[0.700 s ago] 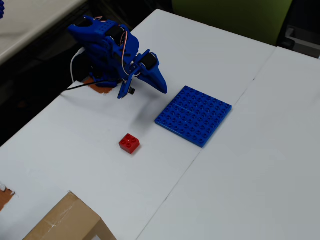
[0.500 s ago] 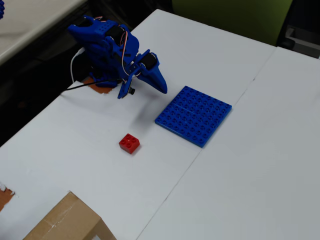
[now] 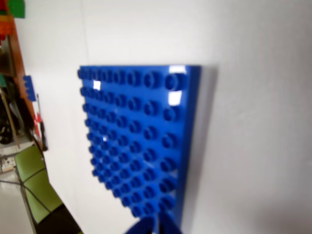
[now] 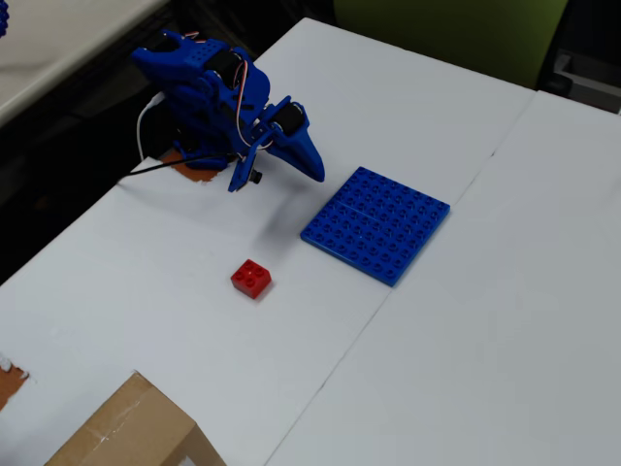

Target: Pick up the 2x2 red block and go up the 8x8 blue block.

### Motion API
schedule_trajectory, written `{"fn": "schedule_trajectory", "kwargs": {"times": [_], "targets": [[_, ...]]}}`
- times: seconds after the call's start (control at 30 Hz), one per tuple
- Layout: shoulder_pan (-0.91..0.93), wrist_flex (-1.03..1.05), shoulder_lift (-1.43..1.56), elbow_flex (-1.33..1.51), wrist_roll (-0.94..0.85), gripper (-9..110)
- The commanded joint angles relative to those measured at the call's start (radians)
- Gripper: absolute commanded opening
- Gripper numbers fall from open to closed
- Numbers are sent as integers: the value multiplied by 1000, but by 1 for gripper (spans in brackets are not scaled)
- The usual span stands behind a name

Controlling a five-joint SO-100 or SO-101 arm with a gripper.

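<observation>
Red brick (image 4: 251,279) hasn't budged, sitting just left of the blue plate (image 4: 375,224) in the overhead view, and the gripper (image 4: 312,170) stays parked, fingers together, so pickup hasn't started.

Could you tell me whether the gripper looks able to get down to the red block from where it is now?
Probably yes. In the overhead view the red block sits alone on bare white table, clear of the blue plate, with nothing lying between it and the gripper. The cardboard box is well off to the side.
</observation>
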Motion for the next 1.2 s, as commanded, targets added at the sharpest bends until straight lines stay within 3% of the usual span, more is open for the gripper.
{"fn": "schedule_trajectory", "kwargs": {"times": [0.0, 1.17], "targets": [[2, -11, 8, 6, -6, 0], [-2, -11, 8, 6, -63, 0]]}}
